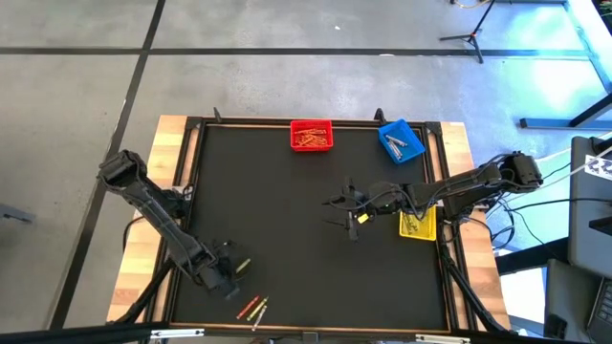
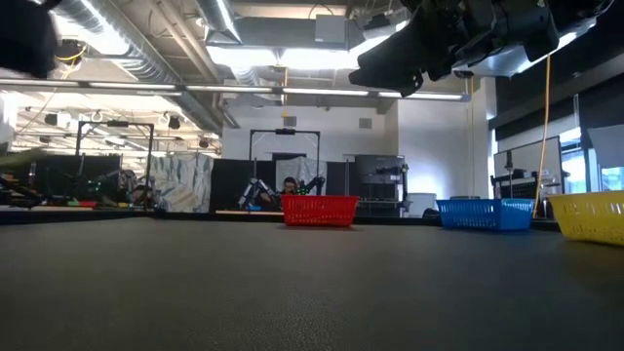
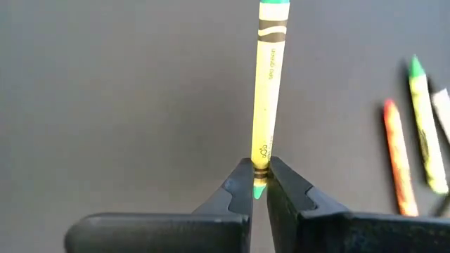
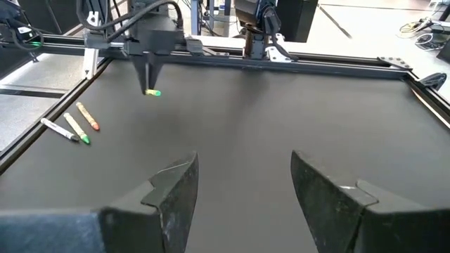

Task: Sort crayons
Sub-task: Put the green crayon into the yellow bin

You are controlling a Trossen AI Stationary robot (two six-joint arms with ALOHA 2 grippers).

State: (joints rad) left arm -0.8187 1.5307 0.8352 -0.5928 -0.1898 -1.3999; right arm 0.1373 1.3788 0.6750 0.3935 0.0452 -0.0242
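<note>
My left gripper (image 1: pixel 229 268) hangs over the table's near left part, shut on a yellow-green crayon (image 3: pixel 269 91); the right wrist view shows the crayon (image 4: pixel 152 92) clear of the black mat. Three more crayons (image 1: pixel 253 308) lie flat on the mat near the front edge: an orange one (image 3: pixel 398 158), a yellow-green one (image 3: pixel 425 126) and a pale one (image 4: pixel 60 128). My right gripper (image 4: pixel 242 190) waits open above the mat's right half (image 1: pixel 342 212), beside the yellow bin, with nothing between its fingers. My left gripper pinches the crayon's green tip end (image 3: pixel 260 184) between its two fingertips (image 3: pixel 239 184). The fingers point steeply down, and the crayon sticks out sideways, across them. It is lifted clear of the mat.
A red bin (image 1: pixel 311 135) and a blue bin (image 1: pixel 402 140) stand at the far edge, both with crayons inside. A yellow bin (image 1: pixel 418 223) sits at the right edge. The raised frame (image 1: pixel 191 182) borders the mat, whose middle is bare.
</note>
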